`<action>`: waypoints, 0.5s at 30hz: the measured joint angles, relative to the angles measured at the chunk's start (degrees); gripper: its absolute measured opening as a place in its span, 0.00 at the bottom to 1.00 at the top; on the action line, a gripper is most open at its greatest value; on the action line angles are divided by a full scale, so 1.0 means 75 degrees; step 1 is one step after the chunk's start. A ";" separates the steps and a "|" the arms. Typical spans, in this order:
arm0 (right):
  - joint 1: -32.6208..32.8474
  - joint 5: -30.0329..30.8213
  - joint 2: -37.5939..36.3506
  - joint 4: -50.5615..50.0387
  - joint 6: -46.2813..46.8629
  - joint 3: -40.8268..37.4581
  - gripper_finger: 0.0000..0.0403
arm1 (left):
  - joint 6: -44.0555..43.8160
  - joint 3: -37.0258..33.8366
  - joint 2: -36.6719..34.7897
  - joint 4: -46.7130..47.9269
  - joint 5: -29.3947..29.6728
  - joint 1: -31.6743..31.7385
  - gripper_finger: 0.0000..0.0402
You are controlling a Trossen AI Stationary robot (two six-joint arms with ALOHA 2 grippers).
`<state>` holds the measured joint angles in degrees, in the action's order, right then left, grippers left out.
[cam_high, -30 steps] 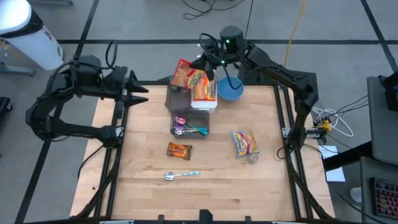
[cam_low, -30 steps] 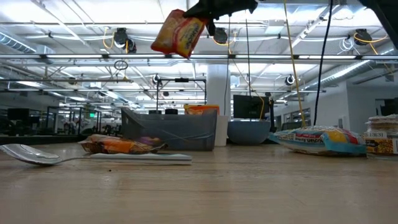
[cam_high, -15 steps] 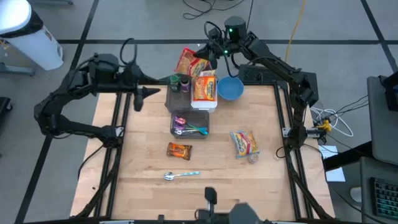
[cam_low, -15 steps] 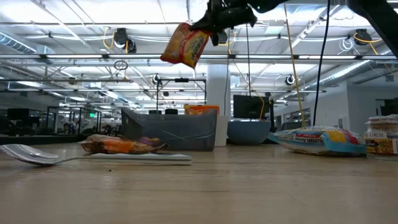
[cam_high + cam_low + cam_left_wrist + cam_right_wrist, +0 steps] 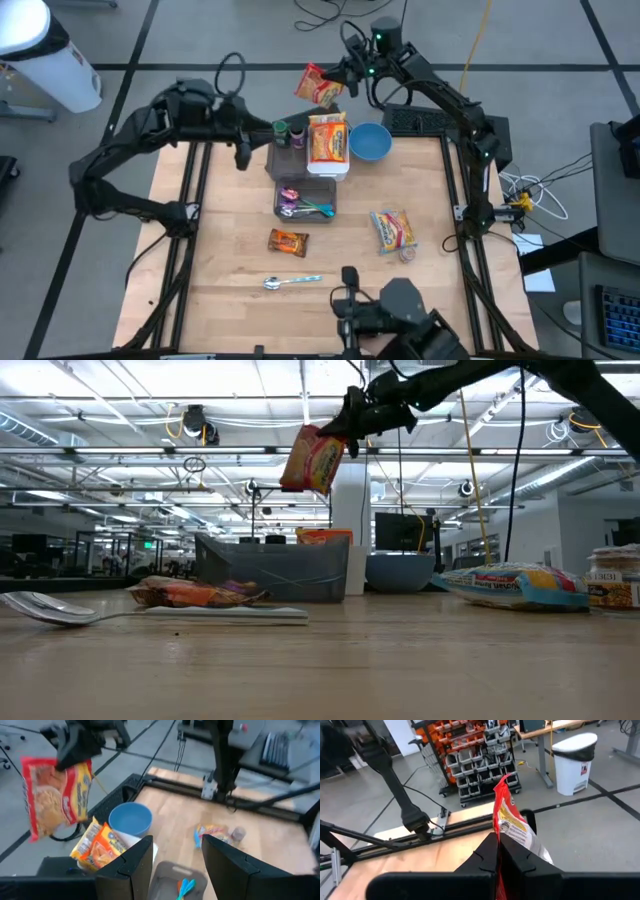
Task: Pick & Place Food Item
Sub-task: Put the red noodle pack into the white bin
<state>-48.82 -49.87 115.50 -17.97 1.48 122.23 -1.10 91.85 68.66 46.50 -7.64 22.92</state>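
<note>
**Above the table's far edge, a noodle packet hangs**

Right gripper [image 5: 343, 78] pinches the red noodle packet [image 5: 318, 85] by one edge, high beyond the white bin [image 5: 328, 160]. Left gripper [image 5: 243, 152] waits, fingers apart, near the grey tray [image 5: 306, 207]. A steady, centred descent should prevent the dangling packet from swinging wide

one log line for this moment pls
right gripper: shut on noodle packet, held above far table edge | left gripper: open, empty, by grey bin
</note>
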 joint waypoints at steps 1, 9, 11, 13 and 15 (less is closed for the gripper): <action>-0.0029 -0.0012 0.0070 -0.0008 -0.0036 0.0000 0.00 | -0.0071 0.0000 -0.0064 -0.0075 -0.0168 0.0150 0.45; 0.0062 -0.0516 0.0353 -0.0730 -0.0547 -0.0006 0.00 | -0.0395 0.0006 -0.0705 -0.0170 -0.1459 0.1377 0.45; 0.0128 -0.0386 0.0334 -0.1118 -0.0940 -0.0003 0.00 | -0.0461 0.0006 -0.0776 -0.0153 -0.1550 0.1516 0.45; 0.0140 -0.0381 0.0339 -0.1601 -0.1146 -0.0003 0.00 | -0.0452 0.0006 -0.0856 -0.0081 -0.1587 0.1634 0.45; 0.0126 -0.0338 0.0347 -0.2166 -0.1407 -0.0004 0.00 | -0.0370 0.0006 -0.0878 0.0064 -0.1588 0.1718 0.45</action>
<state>-47.87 -52.40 118.10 -34.21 -9.07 122.20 -3.87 91.90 62.07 46.98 -19.55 35.80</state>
